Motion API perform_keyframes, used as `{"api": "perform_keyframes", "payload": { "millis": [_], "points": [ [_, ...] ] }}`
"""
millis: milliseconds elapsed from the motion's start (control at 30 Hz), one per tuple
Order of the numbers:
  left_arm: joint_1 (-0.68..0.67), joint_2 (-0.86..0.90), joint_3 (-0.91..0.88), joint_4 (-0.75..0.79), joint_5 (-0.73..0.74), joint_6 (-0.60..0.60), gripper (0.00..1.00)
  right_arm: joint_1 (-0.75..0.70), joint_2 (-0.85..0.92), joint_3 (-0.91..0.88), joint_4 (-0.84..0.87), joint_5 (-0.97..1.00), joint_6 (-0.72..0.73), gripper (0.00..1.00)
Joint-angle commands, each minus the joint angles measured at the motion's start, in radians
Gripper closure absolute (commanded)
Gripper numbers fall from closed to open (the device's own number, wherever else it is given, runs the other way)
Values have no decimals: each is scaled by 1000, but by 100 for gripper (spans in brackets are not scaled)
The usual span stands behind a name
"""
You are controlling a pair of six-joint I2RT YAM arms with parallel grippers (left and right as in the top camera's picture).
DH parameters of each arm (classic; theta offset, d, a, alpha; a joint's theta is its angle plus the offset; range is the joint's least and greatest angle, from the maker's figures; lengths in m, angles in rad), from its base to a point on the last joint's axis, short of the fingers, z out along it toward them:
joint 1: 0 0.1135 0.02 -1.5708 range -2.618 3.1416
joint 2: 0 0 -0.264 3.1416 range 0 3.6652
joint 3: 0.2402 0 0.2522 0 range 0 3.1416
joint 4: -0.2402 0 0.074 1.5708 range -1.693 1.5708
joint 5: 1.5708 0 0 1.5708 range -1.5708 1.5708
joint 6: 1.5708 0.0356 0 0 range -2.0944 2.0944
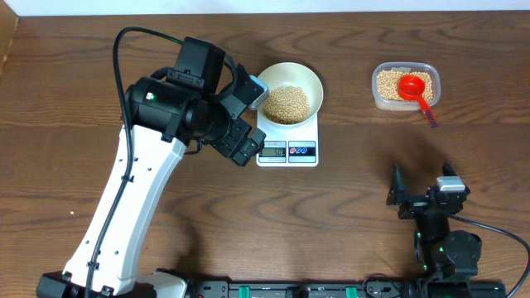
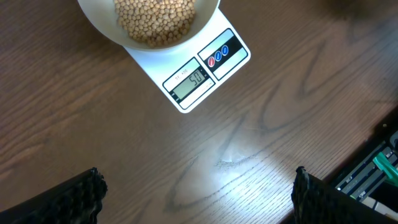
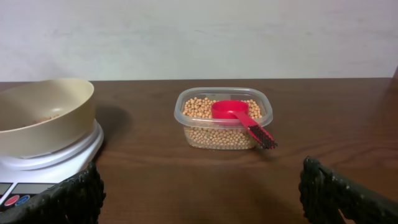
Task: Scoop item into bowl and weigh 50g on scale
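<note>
Beans (image 1: pixel 286 103) are held in bowl (image 1: pixel 311 79) on scale (image 1: pixel 308 131), upper centre; L gripper (image 2: pixel 199 199) & R gripper (image 3: pixel 199 193) are spread wide, nothing gripped.

A dark brown wood-grain table (image 1: pixel 124 50) stands against a plain pale wall (image 3: pixel 199 37).

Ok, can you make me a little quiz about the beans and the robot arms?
1. True or false: the red scoop lies in the clear tub of beans.
2. What stands on the scale? A) the white bowl B) the clear tub C) nothing
3. Fill the gap: the left gripper and the right gripper both have their jaws ____ and hold nothing.

Key: 1 true. 2 A. 3 open.
</note>
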Motion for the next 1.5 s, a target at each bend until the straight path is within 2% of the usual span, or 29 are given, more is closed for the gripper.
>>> {"api": "perform_keyframes", "payload": {
  "millis": [0, 767, 1133, 1367, 1467],
  "points": [
    [-1, -16, 10, -1, -6, -10, 2, 9, -7, -2, -4, -2, -11, 1],
    [-1, -38, 10, -1, -6, -10, 2, 8, -6, -2, -4, -2, -11, 1],
    [0, -296, 3, 51, -17, -9, 2, 9, -6, -2, -4, -2, -11, 1],
    [11, -461, -60, 193, -75, -10, 2, 8, -6, -2, -4, -2, -11, 1],
    [50, -544, -126, 306, -82, -10, 2, 9, -6, -2, -4, -2, -11, 1]
  ]
}}
